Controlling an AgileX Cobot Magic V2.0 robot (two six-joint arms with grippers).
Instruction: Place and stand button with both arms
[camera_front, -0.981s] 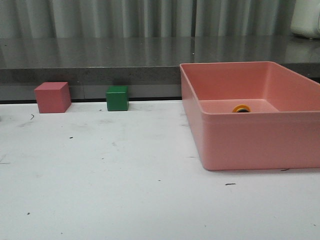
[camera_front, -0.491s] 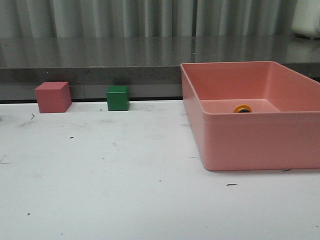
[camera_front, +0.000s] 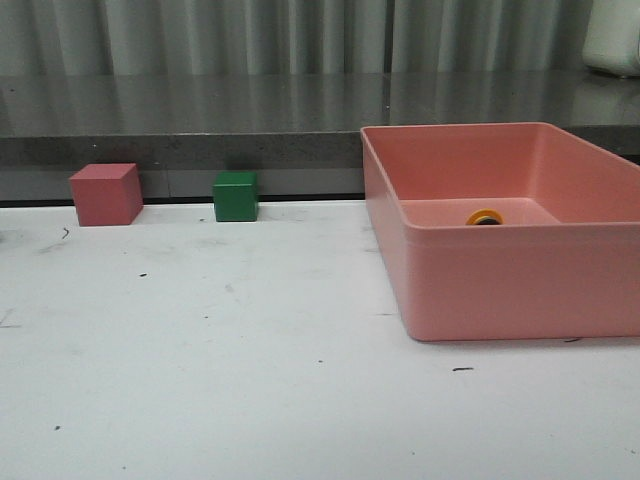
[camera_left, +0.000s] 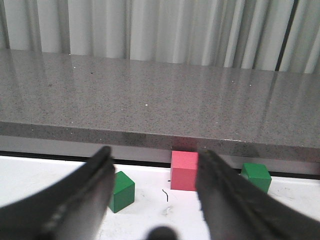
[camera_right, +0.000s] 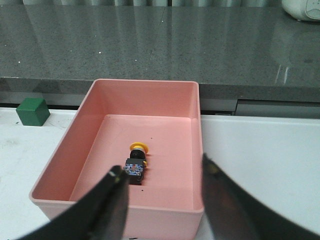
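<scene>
The button (camera_right: 136, 162) lies on its side in the pink bin (camera_right: 190, 125), mid-frame in my right wrist view, yellow cap away from me. My right pincer (camera_right: 162, 200) hangs spread wide and empty; my left pincer (camera_left: 155, 200) likewise, before two green cubes (camera_left: 121, 191) and a pink cube (camera_left: 183, 171) on the bench (camera_front: 250, 340).

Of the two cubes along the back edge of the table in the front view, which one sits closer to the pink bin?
The green cube. It sits between the pink cube and the pink bin; the pink cube is farther left.

Front view faces forward, low; wrist views share its bin (camera_front: 500, 280) and cubes.
</scene>
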